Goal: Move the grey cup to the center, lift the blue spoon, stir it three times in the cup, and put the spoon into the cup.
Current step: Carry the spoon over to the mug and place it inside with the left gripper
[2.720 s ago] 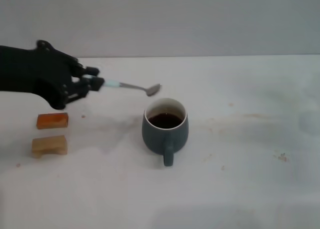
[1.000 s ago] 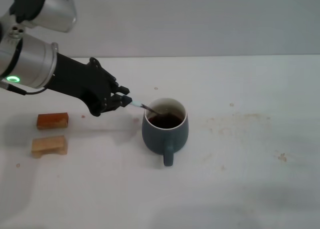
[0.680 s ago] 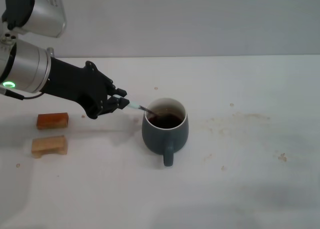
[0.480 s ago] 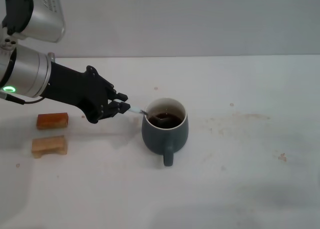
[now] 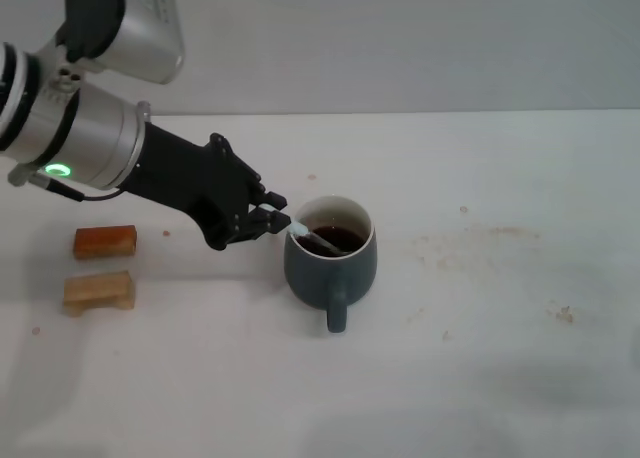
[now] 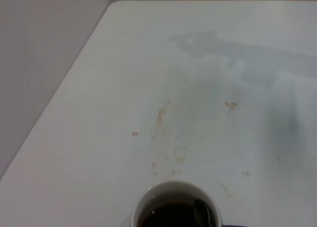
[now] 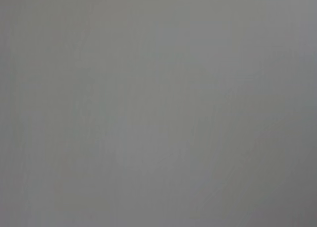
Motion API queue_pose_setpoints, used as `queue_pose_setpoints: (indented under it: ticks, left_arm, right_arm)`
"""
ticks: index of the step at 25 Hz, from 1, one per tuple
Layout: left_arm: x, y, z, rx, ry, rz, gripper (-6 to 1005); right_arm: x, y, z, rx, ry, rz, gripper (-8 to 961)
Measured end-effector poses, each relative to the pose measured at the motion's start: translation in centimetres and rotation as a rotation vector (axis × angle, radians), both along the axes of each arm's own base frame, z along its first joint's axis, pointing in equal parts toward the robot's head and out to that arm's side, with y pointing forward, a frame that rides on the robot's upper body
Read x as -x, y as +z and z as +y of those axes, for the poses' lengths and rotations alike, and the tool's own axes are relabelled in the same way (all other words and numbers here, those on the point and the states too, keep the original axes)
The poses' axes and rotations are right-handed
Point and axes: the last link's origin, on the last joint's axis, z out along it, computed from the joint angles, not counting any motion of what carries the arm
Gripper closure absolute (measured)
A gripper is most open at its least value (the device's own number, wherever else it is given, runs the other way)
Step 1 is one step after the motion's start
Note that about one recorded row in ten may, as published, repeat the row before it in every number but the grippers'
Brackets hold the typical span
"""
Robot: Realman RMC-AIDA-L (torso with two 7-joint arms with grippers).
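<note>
At the middle of the white bench [image 5: 480, 358] in the head view stands the rounded slate-grey ceramic mug [image 5: 330, 261], white inside, its handle turned toward the robot and dark brown liquid within. The left arm's black tool [image 5: 282, 220] sits just beside the mug's rim on the robot's left, clenched on the pale-blue handle of the small thin spoon [image 5: 312, 236], which slants down over the rim with its metal end in the liquid. Well to the left lie two small wooden blocks, an orange-brown one [image 5: 104, 241] and, nearer the robot, a paler tan one [image 5: 98, 290], close together but apart. Faint brown stains [image 5: 470, 240] mark the bench right of the mug.

From the left wrist, the mug's white rim and dark liquid [image 6: 174, 210] show at the frame's edge, the stained bench [image 6: 163, 118] beyond.

The right wrist view shows only plain grey; the right tool is out of sight.
</note>
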Motion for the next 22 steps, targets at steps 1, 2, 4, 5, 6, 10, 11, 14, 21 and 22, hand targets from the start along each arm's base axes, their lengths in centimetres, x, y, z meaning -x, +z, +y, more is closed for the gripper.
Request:
queue_pose_setpoints:
  ticks: [1,2,4,5,6,10,11,14,21,22]
  left_arm:
    - [-0.4,-0.2,0.2,-0.001,-0.004,0.014,793]
    - [-0.4,-0.2,0.2,-0.001,-0.004,0.014,793]
    - [-0.8,-0.3,0.4,0.000,-0.015,0.026,793]
    - [-1.0,-0.3,0.6,0.001,-0.021,0.034,792]
    - [-1.2,-0.4,0.7,0.001,-0.028,0.045,792]
    - [-1.5,-0.6,1.3,0.009,-0.041,0.096,791]
    - [-1.4,-0.8,1.4,0.019,-0.043,0.111,791]
    - [-1.4,-1.2,1.6,0.038,-0.060,0.141,791]
    - [-1.8,-1.9,1.6,0.066,-0.104,0.204,789]
    - [-1.9,-1.9,1.6,0.068,-0.110,0.210,789]
  right_arm:
    - [0.0,0.0,0.0,0.000,0.000,-0.001,879]
    - [0.0,0.0,0.0,0.000,0.000,-0.001,879]
    - [-0.1,0.0,-0.1,0.001,-0.001,-0.003,879]
    - [-0.1,-0.1,-0.1,0.001,-0.001,-0.003,879]
    - [-0.1,-0.1,-0.1,0.001,-0.001,-0.003,879]
    - [0.0,-0.2,-0.1,0.005,0.001,-0.004,879]
    - [-0.1,-0.2,-0.2,0.006,-0.002,-0.004,879]
    - [-0.2,-0.2,-0.3,0.007,-0.004,-0.005,880]
    - [0.1,-0.5,-0.4,0.015,-0.005,-0.025,879]
    - [0.2,-0.6,-0.5,0.018,-0.007,-0.031,879]
